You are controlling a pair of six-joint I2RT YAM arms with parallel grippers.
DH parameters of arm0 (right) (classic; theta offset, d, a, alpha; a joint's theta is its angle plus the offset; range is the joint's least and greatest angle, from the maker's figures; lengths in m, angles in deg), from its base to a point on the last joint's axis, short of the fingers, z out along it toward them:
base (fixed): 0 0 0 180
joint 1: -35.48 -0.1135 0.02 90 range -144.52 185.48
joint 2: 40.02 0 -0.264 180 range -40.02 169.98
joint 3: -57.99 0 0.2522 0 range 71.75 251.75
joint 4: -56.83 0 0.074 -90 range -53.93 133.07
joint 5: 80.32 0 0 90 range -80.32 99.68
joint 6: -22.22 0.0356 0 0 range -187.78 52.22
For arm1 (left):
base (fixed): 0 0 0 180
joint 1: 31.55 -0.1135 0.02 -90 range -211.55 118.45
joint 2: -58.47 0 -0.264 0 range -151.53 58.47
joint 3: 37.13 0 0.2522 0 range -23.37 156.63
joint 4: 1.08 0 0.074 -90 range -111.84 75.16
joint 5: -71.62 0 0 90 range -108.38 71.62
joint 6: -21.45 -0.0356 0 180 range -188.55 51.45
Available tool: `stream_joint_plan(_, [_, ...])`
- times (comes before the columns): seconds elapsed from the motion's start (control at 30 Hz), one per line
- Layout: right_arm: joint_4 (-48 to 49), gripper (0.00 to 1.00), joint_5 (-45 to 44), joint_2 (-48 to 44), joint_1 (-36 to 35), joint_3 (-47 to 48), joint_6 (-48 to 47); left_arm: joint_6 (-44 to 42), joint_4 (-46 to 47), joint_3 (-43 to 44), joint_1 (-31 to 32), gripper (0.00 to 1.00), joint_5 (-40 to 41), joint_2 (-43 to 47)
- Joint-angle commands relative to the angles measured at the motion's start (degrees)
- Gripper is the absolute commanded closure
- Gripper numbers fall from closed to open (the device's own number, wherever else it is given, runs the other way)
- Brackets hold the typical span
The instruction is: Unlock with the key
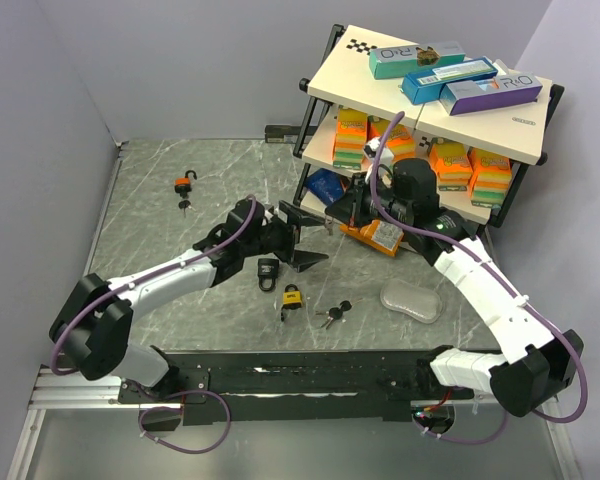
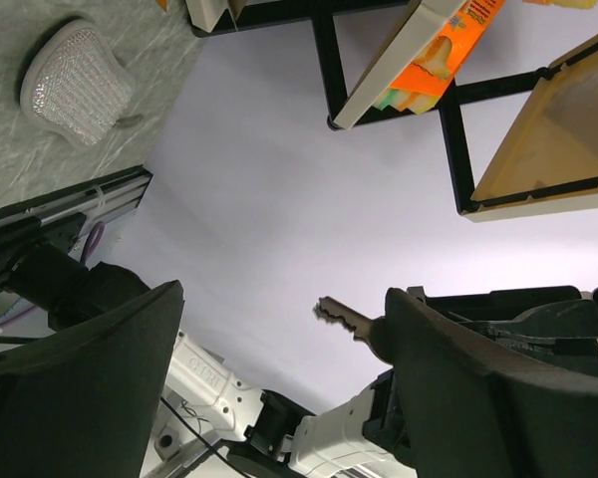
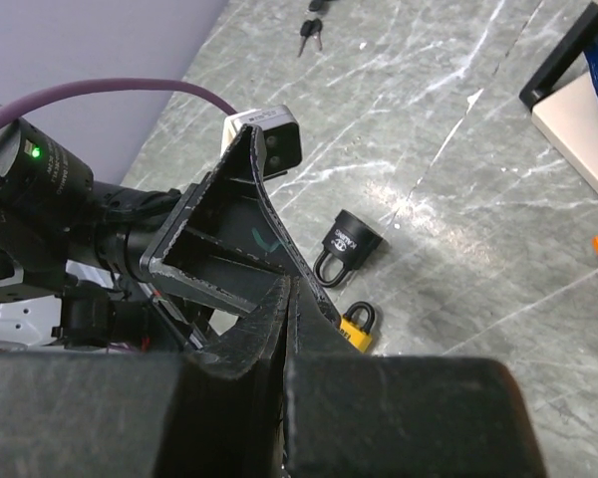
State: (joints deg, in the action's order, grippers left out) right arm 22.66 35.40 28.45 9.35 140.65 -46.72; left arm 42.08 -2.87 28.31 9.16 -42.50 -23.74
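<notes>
Toothed key (image 2: 341, 317) hung in midair
The black padlock (image 1: 268, 271) and yellow padlock (image 1: 292, 298) lay just beside each other

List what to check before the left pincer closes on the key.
1. Right pincer shut on key: ok.
2. Left pincer open: ok.
3. Key blade within left pincer's gap: ok, but near one finger.
4. Blade clear of that finger: cannot tell.
5. Black padlock and yellow padlock lying unheld below the arms: ok.
</notes>
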Motion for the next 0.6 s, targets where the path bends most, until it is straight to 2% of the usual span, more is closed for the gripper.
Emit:
stream_joint_plan(0.0, [0.8, 1.0, -0.6, -1.8, -0.7, 0.8, 0.3, 10.8, 1.4, 0.3, 0.2, 0.13, -0.1, 1.1])
stream_joint_plan(0.2, [5.8, 1.0, 2.7, -3.8, -0.7, -2.6, 0.5, 15.8, -2.8, -2.4, 0.2, 0.05, 1.7, 3.9])
stream_joint_plan(0.33, [5.3, 1.0, 2.1, -4.5, -0.9, -2.6, -0.2, 21.8, -3.0, -6.1, 0.4, 0.03, 4.8, 7.3])
stream_joint_plan(0.57, [7.0, 1.0, 4.5, -4.8, -2.2, -3.9, -0.7, 22.4, -3.4, -5.0, 0.4, 0.02, 4.9, 7.3])
